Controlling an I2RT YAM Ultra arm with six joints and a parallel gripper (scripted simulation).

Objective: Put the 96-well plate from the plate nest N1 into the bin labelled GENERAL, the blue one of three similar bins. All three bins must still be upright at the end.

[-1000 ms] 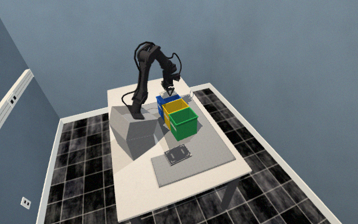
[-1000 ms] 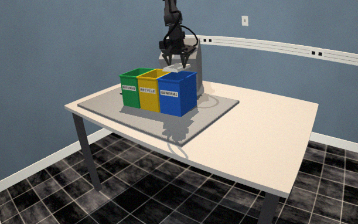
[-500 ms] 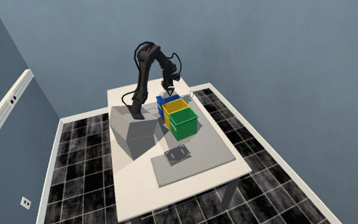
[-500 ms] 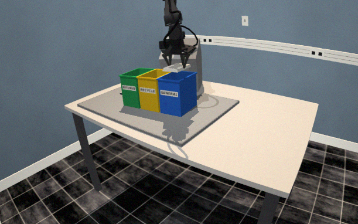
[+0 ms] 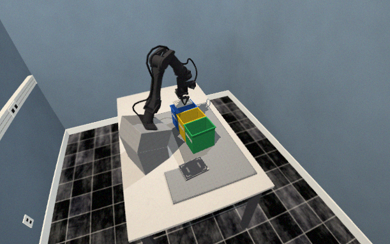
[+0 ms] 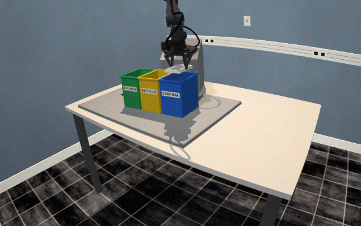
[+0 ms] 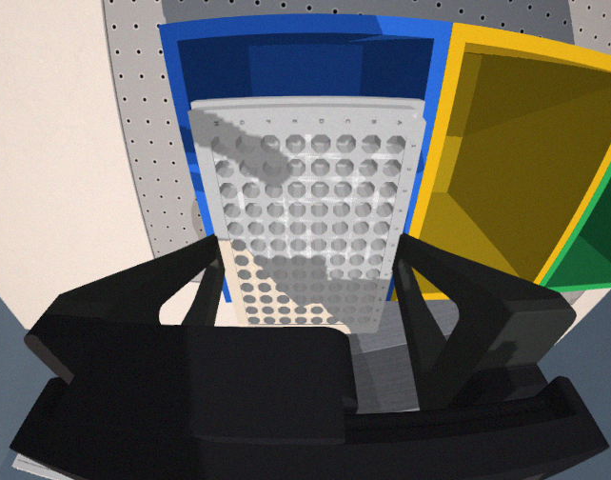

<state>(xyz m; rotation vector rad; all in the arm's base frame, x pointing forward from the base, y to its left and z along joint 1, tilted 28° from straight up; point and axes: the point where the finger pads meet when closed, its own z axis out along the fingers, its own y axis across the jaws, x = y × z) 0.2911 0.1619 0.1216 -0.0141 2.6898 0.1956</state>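
My gripper (image 7: pixel 308 242) is shut on the grey 96-well plate (image 7: pixel 305 207), its fingers on the plate's two long sides. It holds the plate roughly level just above the open top of the blue bin labelled GENERAL (image 6: pixel 178 94). In the wrist view the blue bin (image 7: pixel 305 62) lies under the plate, and part of the plate reaches back over the bin's near rim. The gripper (image 6: pixel 178 63) and plate (image 6: pixel 177 68) also show in the exterior view. The empty black plate nest (image 5: pixel 193 168) lies on the grey mat near the table's front.
The yellow RECYCLE bin (image 6: pixel 150 91) stands against the blue bin, and the green RETURNS bin (image 6: pixel 132 89) beside that; all three are upright in a row. The arm's grey base block (image 5: pixel 144 140) stands to the left of the bins.
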